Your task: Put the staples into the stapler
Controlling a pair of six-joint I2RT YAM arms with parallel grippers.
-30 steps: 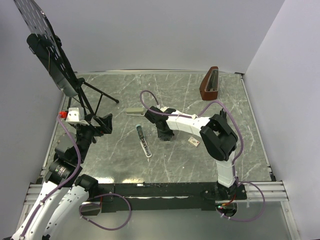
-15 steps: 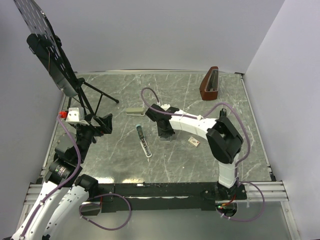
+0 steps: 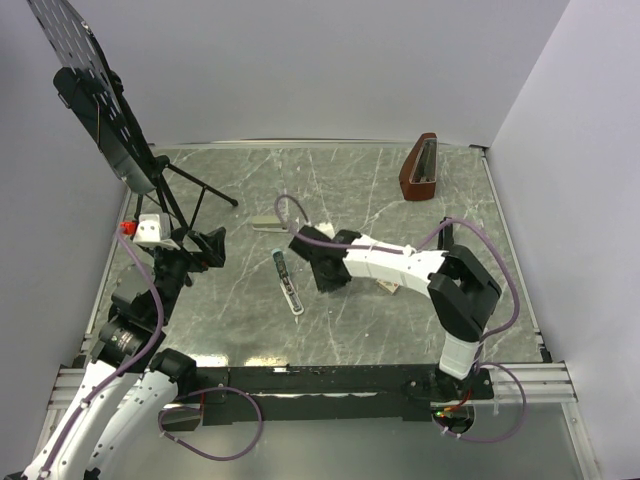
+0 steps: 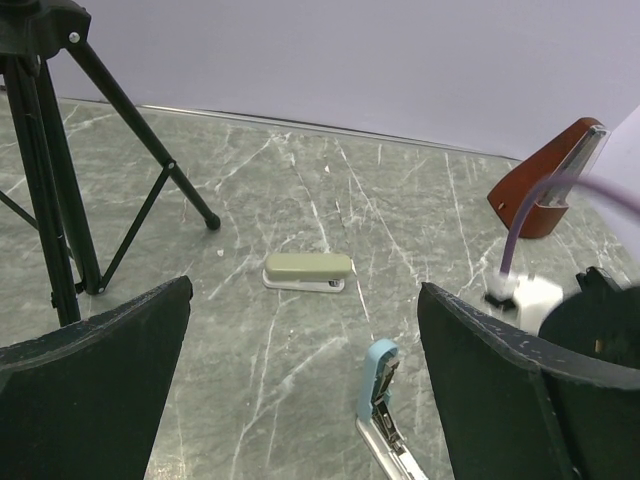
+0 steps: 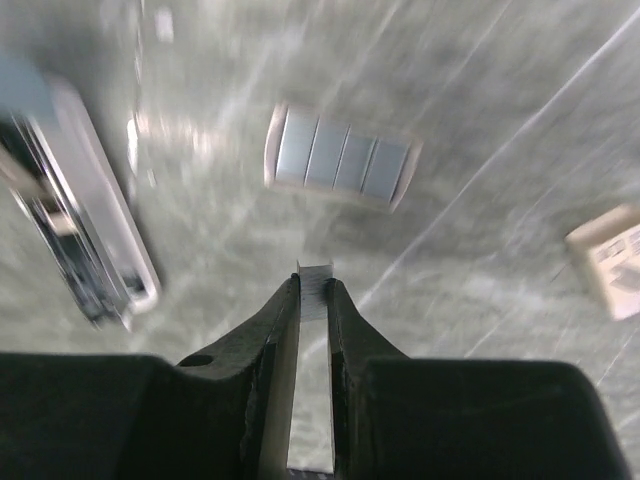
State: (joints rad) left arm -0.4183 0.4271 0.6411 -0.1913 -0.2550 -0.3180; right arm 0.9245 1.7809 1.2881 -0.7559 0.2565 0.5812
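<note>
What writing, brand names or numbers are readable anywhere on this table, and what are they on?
No text can be read in any view.
small tan box: dark print on its white label, too blurred to read.
grey-green stapler: no marking visible.

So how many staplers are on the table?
2. The closed grey-green stapler lies farther back; the opened stapler lies in the middle. None looks hidden.

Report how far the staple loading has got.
Done: the stapler lies open on the table. In hand: the right pincer grips a staple strip, lifted clear of the tray of strips. Left: seat the strip inside the stapler and close it.
</note>
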